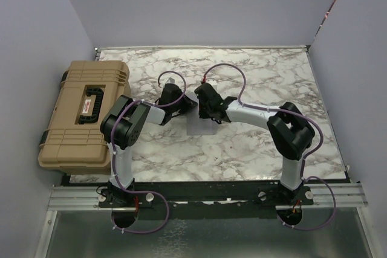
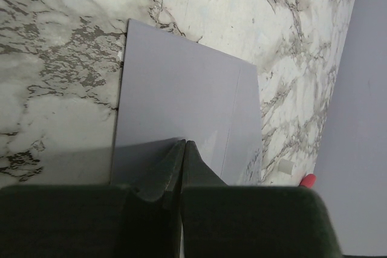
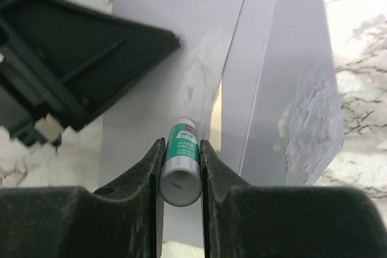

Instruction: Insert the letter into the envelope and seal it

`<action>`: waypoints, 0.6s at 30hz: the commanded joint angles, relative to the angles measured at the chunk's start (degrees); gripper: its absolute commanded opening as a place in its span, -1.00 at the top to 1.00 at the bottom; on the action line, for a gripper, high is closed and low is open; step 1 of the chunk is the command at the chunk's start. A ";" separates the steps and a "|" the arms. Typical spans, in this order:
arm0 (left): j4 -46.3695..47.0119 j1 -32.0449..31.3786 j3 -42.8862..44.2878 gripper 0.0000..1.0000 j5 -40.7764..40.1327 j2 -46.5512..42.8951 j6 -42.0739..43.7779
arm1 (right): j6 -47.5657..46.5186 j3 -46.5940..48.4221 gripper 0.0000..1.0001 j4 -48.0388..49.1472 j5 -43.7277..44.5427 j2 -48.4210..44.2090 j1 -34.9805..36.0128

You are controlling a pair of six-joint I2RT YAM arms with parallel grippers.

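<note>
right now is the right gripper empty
No, the right gripper is closed on a small green-and-white glue stick, held over the grey envelope.

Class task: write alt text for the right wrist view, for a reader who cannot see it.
The right claw grips a green-and-white glue stick, its tip pointing at the open grey envelope on a marble table. Whitish glue smears mark the envelope's body and flap, and the dark left claw sits over its upper left part.
</note>
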 commanded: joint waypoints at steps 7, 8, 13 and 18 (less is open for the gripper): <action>-12.51 0.71 -2.96 1.00 -6.69 5.11 3.62 | -1.27 -4.97 0.99 -7.09 -4.38 -1.07 3.32; -12.51 0.67 -2.98 1.00 -6.69 5.04 3.68 | -0.92 -4.80 0.99 -7.64 -3.13 -0.97 3.32; -12.49 0.71 -2.90 1.00 -6.28 5.18 3.82 | 0.49 -1.69 0.99 -10.40 4.26 1.41 2.52; -12.40 0.71 -2.73 1.00 -5.53 5.40 4.09 | -0.08 0.67 0.99 -8.98 5.90 3.47 0.29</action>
